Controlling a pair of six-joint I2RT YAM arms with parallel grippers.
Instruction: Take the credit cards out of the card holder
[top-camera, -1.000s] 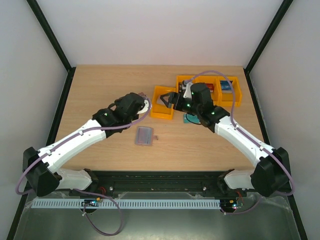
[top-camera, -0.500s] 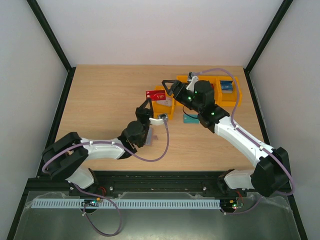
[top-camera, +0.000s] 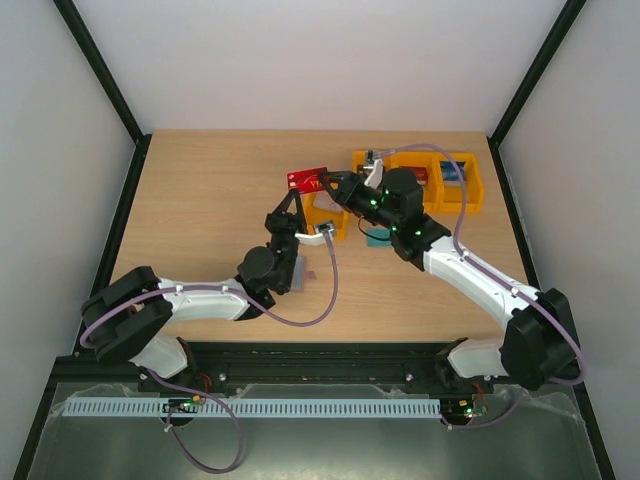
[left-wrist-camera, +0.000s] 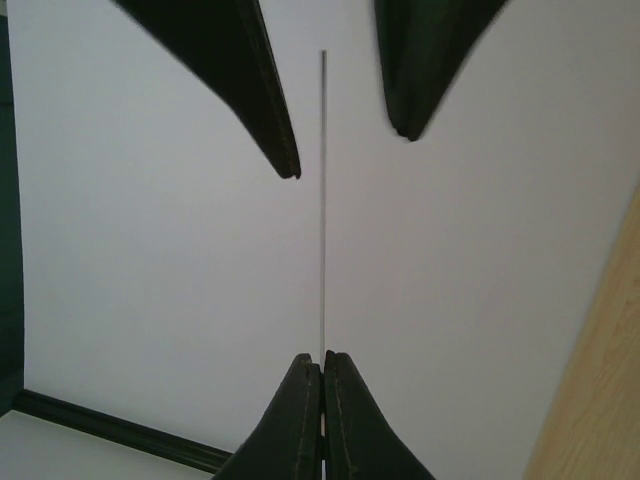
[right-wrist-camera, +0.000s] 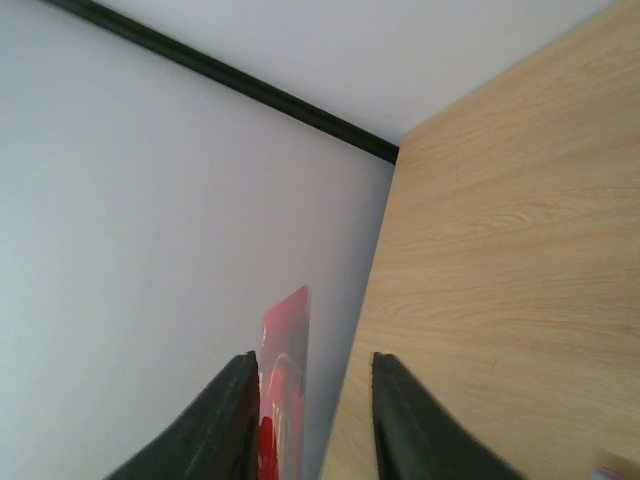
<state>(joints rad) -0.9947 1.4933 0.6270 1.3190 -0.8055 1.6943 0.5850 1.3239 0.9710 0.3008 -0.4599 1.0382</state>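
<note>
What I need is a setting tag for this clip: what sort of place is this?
Most likely a robot lab test cell, not a home: a left arm and right arm mounted at the near edge of a wooden table, plain white walls in black framing, orange bins.

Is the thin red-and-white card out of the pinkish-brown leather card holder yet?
Out. The shut left gripper holds the red card in the air, apart from the card holder on the table.
</note>
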